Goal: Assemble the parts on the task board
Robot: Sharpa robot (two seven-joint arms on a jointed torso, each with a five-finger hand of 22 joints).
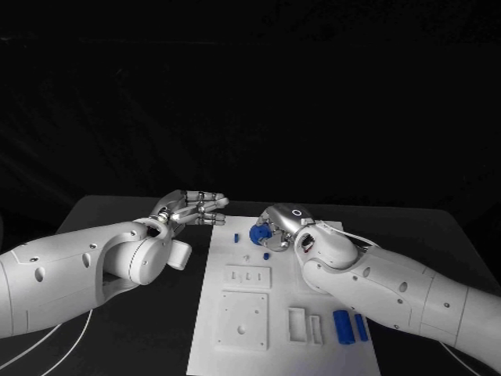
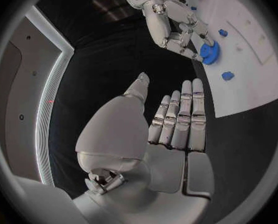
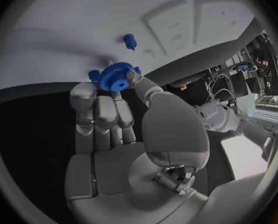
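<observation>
The white task board (image 1: 335, 356) lies lengthwise in the middle of the table. My right hand (image 1: 279, 223) is over its far end and pinches a blue gear (image 1: 262, 233) between thumb and fingers; the gear (image 3: 117, 77) shows close up against the board (image 3: 64, 15), and I cannot tell whether it touches. A small blue peg (image 1: 237, 236) stands just left of the gear, and another blue piece (image 1: 266, 254) lies in front of it. My left hand (image 1: 194, 207) hovers off the board's far left corner, fingers (image 2: 185, 114) straight and together, holding nothing. From there the gear (image 2: 208, 52) is visible in the right hand (image 2: 176, 30).
Two blue cylinders (image 1: 343, 325) lie side by side near the board's front right. White raised plates (image 1: 247, 278) and two white slotted blocks (image 1: 298, 323) sit on the board. A white cable (image 1: 48, 341) runs under my left arm.
</observation>
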